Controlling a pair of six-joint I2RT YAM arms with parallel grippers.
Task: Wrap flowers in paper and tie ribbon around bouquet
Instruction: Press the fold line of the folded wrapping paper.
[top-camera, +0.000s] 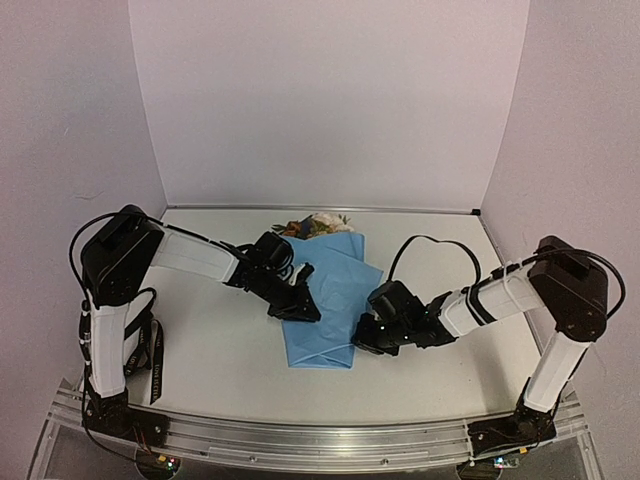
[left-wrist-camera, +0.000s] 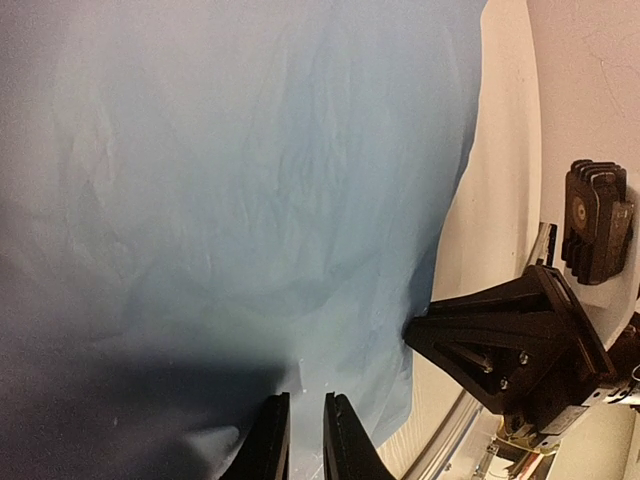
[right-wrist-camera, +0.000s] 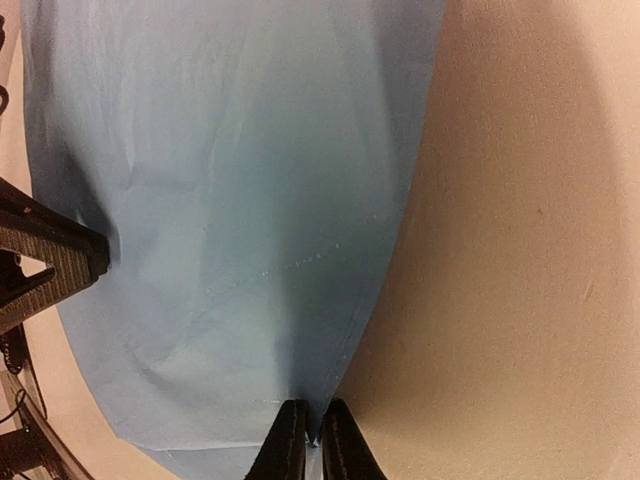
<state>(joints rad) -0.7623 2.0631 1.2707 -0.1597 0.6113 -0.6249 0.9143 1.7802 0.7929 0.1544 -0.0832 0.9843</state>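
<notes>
The light blue paper (top-camera: 327, 300) lies folded into a long bundle in the middle of the table. Cream and orange flowers (top-camera: 318, 224) poke out of its far end, so it reads as the bouquet. My left gripper (top-camera: 306, 308) sits at the bundle's left edge. In the left wrist view its jaws (left-wrist-camera: 306, 402) are nearly together, pinching a small crease of paper (left-wrist-camera: 250, 180). My right gripper (top-camera: 363, 336) is at the near right edge, shut (right-wrist-camera: 312, 408) on the paper's rim (right-wrist-camera: 230, 180). A black ribbon (top-camera: 155, 360) hangs beside the left arm's base.
White walls close off the back and both sides of the table. A metal rail (top-camera: 320, 440) runs along the near edge. Black cable (top-camera: 430, 242) loops above the right arm. The two grippers stand close together, on opposite sides of the bundle.
</notes>
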